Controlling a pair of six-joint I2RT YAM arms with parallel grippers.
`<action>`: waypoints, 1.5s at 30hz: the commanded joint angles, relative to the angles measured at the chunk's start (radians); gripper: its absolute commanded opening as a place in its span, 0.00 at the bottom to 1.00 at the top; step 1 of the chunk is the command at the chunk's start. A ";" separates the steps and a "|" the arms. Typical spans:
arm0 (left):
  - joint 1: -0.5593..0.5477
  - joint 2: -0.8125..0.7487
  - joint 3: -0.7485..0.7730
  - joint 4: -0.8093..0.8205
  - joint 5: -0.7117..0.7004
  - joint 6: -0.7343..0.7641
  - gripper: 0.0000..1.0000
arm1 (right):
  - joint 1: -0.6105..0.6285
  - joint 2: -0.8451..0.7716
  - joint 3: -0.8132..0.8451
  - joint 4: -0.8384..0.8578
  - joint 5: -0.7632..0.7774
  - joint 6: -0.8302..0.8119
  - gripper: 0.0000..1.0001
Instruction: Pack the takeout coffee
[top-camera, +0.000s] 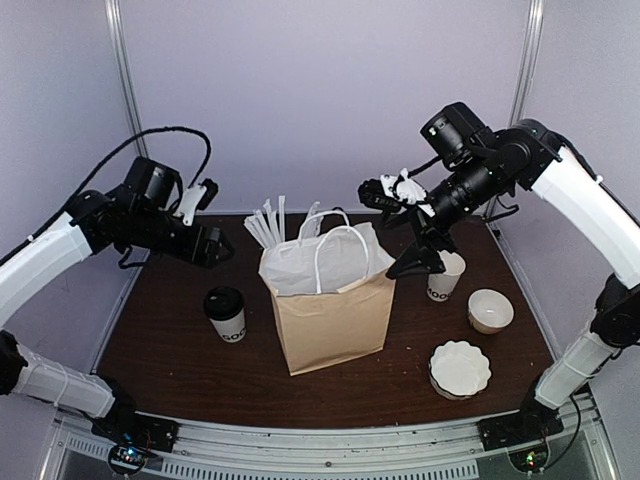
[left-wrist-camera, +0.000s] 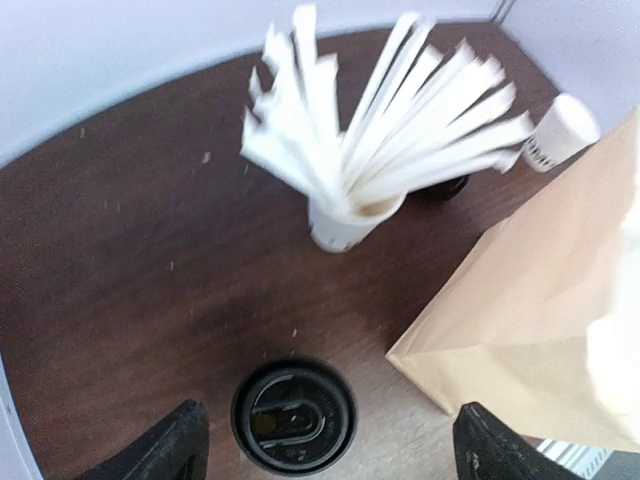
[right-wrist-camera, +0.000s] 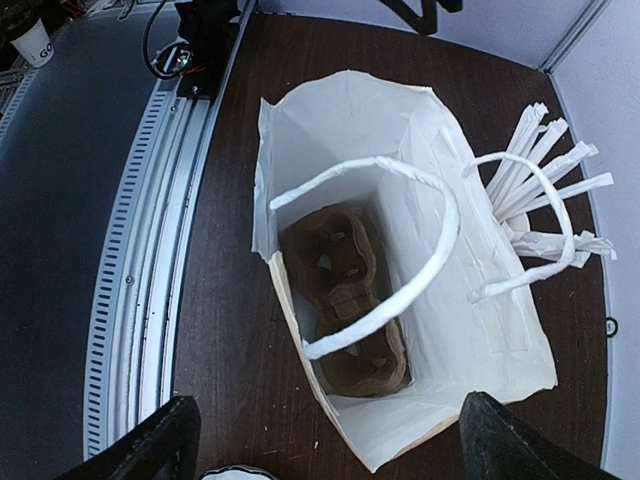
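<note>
Hovering above the coffee cup (left-wrist-camera: 293, 415), the left jaws are spread wide and grasp nothing. The cup stands upright on the bench (top-camera: 170, 350) with its black lid on, just left of the paper bag (top-camera: 335, 315) and not yet packed. The right jaws are also released and empty, hanging over the bag's open mouth, where a cardboard cup tray (right-wrist-camera: 345, 300) lies at the bottom.

From the left wrist view the lid sits nearer one finger than the other. If the jaws closed from here, I judge that one finger would touch first and might shove or tip the cup. Too hard a squeeze on the paper wall could dent it or pop the lid.

The bag brings its own risks. Its white handles (right-wrist-camera: 400, 250) arch across the opening and could catch the cup on the way down. The bag looks light, so a nudge could topple it towards the cup of straws (left-wrist-camera: 345, 225) just behind.
</note>
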 joint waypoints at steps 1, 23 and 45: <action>-0.008 -0.001 0.141 0.102 0.232 0.103 0.88 | 0.035 0.035 0.042 0.038 -0.051 0.078 0.90; -0.124 0.602 0.693 0.080 0.544 0.143 0.44 | 0.106 0.079 0.004 0.159 -0.014 0.193 0.05; -0.179 0.521 1.061 -0.039 0.399 0.100 0.00 | 0.118 0.118 0.478 0.134 -0.091 0.220 0.00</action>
